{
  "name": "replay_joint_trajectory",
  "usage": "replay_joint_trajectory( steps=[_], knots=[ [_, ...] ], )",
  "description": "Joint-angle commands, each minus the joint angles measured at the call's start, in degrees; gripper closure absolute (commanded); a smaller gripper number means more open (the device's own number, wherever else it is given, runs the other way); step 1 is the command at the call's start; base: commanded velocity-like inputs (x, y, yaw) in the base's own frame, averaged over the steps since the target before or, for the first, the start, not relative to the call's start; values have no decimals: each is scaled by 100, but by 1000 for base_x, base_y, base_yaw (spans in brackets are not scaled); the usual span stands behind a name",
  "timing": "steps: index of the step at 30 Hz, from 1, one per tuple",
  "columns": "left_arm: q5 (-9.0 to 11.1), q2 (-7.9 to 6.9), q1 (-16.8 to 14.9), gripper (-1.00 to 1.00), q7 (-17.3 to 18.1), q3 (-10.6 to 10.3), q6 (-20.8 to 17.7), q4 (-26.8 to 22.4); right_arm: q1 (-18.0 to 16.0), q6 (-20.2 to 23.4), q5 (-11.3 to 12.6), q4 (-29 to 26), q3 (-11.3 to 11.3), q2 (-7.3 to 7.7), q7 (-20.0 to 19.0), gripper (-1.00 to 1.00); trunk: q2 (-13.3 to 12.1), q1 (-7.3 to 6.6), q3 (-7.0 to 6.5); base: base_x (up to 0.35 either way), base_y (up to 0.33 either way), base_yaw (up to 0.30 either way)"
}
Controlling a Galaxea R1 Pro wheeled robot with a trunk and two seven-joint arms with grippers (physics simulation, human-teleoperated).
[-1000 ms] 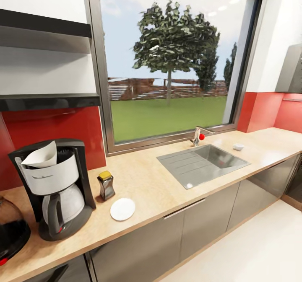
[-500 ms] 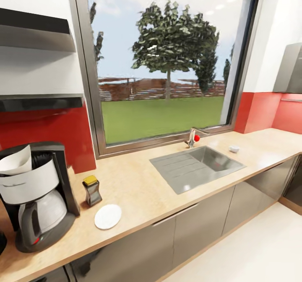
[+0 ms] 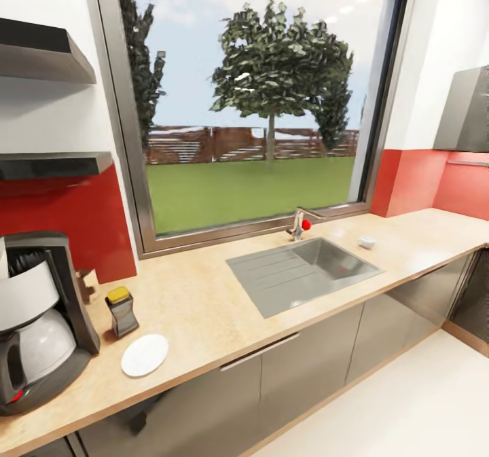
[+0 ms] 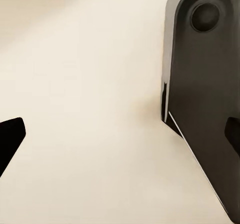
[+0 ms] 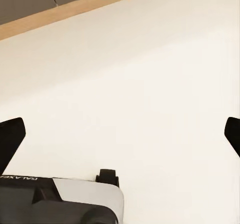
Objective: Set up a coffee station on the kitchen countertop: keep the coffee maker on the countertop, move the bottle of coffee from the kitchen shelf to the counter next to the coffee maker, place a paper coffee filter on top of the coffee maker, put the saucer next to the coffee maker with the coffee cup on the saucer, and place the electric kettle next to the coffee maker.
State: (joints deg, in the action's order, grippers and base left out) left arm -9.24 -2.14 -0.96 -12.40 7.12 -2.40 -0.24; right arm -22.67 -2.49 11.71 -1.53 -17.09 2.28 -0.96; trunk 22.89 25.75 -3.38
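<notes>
Both tools hang over pale floor with fingers spread wide and nothing between them: the left tool (image 4: 120, 134) beside a dark part of the robot's base (image 4: 205, 84), the right tool (image 5: 120, 134) near the cabinet foot. Up on the counter (image 3: 224, 307), the coffee maker (image 3: 34, 321) stands at the far left edge of sight, the bottle of coffee (image 3: 122, 311) just beside it, and the white saucer (image 3: 145, 355) close to the front edge. Bare counter runs on to the sink (image 3: 302, 273).
</notes>
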Motion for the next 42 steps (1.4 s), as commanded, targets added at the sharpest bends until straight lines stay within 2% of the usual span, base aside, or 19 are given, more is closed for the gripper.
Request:
replay_joint_trajectory(
  steps=[1, 11, 28, 42],
  knots=[
    [-61, 1, -1, -100, -16, 48, -23, -3, -1, -17, 60, 4, -48, 1, -10, -100, 3, 3, 2, 109, -268, 0],
    [-60, 3, -1, -100, -16, 53, -23, -3, -1, -14, 60, 1, -42, 1, -10, -100, 3, 3, 24, 138, -268, -125],
    [-60, 3, -1, -100, -16, 53, -23, -3, -1, -14, 60, 4, -45, 1, -10, -100, 3, 3, 152, 164, -268, -185],
    [-60, 3, 2, -100, -16, 53, -23, -3, -1, -14, 60, 4, -43, 2, -10, -100, 3, 3, 280, 170, -268, -31]
  ],
)
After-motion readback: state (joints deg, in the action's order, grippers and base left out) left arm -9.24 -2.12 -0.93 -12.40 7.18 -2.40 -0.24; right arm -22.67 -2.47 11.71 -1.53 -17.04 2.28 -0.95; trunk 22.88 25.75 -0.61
